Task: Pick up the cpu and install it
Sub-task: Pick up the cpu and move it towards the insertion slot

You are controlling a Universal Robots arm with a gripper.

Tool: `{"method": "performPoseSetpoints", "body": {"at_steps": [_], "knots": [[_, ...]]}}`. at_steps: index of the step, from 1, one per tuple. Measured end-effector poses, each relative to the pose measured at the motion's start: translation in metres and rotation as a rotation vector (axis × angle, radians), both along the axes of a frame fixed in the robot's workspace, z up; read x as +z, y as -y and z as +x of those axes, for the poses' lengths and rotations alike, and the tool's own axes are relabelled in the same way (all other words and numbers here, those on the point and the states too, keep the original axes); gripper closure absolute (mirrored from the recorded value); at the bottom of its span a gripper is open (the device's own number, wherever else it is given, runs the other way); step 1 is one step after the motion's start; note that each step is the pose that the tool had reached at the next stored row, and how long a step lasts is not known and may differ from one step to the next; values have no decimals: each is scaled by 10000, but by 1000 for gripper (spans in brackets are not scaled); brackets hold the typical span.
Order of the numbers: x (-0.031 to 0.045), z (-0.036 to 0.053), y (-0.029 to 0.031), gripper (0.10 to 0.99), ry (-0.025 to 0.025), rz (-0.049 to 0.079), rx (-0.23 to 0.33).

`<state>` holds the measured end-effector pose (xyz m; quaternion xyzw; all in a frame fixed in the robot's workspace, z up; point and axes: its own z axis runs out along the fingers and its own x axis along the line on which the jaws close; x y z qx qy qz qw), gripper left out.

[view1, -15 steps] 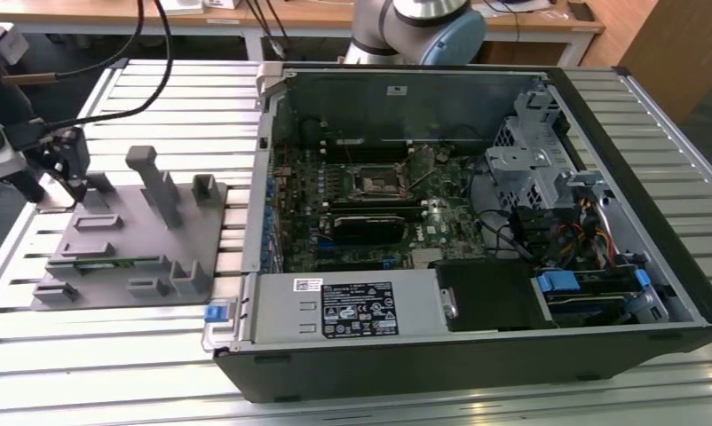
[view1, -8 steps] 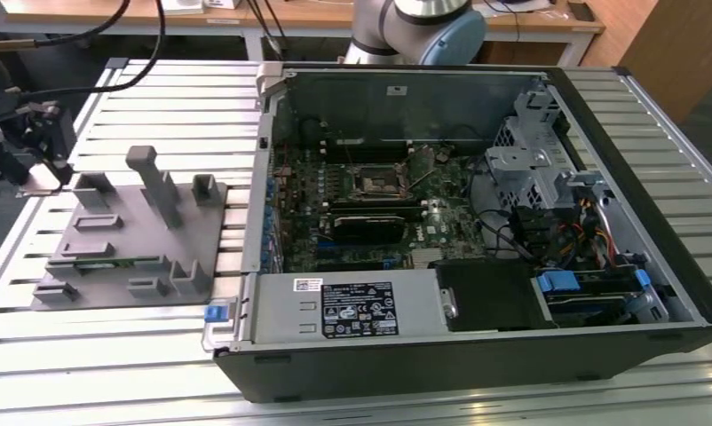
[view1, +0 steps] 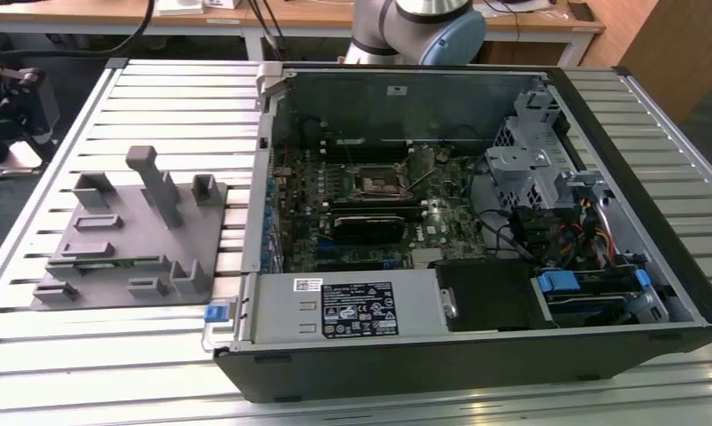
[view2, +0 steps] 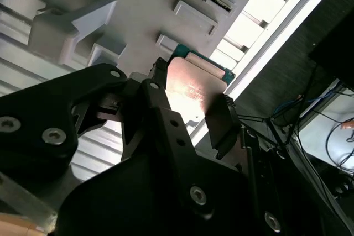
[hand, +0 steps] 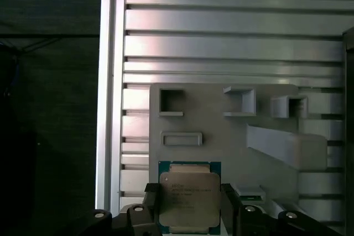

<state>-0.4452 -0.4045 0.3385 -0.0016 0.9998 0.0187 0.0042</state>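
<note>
The cpu (hand: 189, 197) (view2: 193, 89) is gripped in the claw (hand: 189, 205) (view2: 191, 109), metal top facing the first wrist camera, green board edge showing around it. Claw state: closed on the part but still wide open, with the black fingers (hand: 150, 208) (view2: 221, 120) pressed against two opposite edges of the chip and nothing else between them. The chip is level between the fingers and is held clear of the surface below, though the gap cannot be judged. Directly beneath the claw lies the grey plastic tray (hand: 221, 136) (view2: 138, 4) (view1: 119, 240), with its shallow square and oblong pockets and a slanted upright post (hand: 287, 145) (view1: 154, 177) a little further out. A narrow green strip (hand: 250, 195) (view1: 96, 264) sits in a tray slot just beside one finger. The tray rests on the slatted metal worktop (hand: 221, 48) (view1: 167, 89), whose slats run on past the tray away from the claw. Beyond the worktop's edge rail is dark floor (hand: 50, 109). In the exterior view, an open computer case (view1: 475, 373) lies on the same worktop, just beside the tray on the exterior view's right, side panel off and board exposed. The black square socket (view1: 377, 182) on that board is well apart from the tray. Furthest off, the arm (view1: 415, 27) rises behind the case.
</note>
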Motion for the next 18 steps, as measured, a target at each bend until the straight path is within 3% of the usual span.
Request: {"method": "performPoseSetpoints", "body": {"at_steps": [9, 13, 18], "knots": [[384, 0, 0, 553, -1, 0, 0], [420, 41, 0, 553, 1, 1, 0], [421, 190, 0, 553, -4, 0, 0]]}}
